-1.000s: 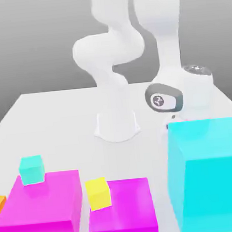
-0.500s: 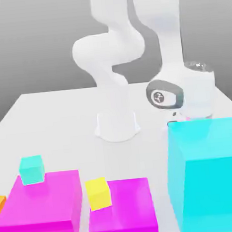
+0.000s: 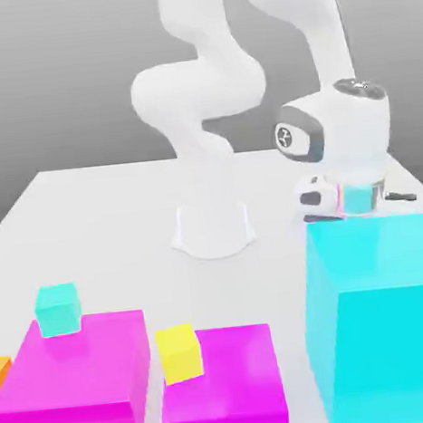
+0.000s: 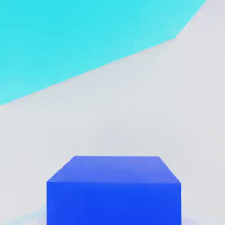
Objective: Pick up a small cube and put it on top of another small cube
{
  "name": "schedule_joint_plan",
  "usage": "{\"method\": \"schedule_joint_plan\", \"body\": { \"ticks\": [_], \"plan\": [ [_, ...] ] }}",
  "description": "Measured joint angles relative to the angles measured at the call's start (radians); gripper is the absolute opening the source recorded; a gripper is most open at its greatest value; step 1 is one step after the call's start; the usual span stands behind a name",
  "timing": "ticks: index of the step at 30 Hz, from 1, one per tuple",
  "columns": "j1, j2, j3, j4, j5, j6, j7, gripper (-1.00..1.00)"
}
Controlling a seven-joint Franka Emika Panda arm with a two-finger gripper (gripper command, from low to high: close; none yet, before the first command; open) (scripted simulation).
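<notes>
Clamping tight on the blue cube [image 4: 114,191], the pincer [image 3: 355,203] hangs above the white desk [image 3: 97,217], behind the big cyan block [image 3: 385,317].

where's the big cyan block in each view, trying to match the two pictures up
Exterior view: the big cyan block stands at the exterior view's right, near the front, with the white robot hand just behind its top edge.
Hand view: the same cyan block is the wide cyan face beyond the small deep-blue cube.
Shared landmark: the white table, which the block stands on.
</notes>
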Motion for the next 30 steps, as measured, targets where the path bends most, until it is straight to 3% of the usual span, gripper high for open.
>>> {"method": "schedule_joint_plan", "body": {
  "ticks": [13,21,30],
  "plan": [
    [0.099,-0.098,0.056,0.361,-0.226,-0.365,-0.502,-1.00],
    [-0.133,-0.127,-0.162,0.392,-0.184,-0.414,-0.381,-1.00],
    [-0.394,-0.130,-0.403,0.311,-0.098,-0.401,-0.203,-1.00]
  ]
}}
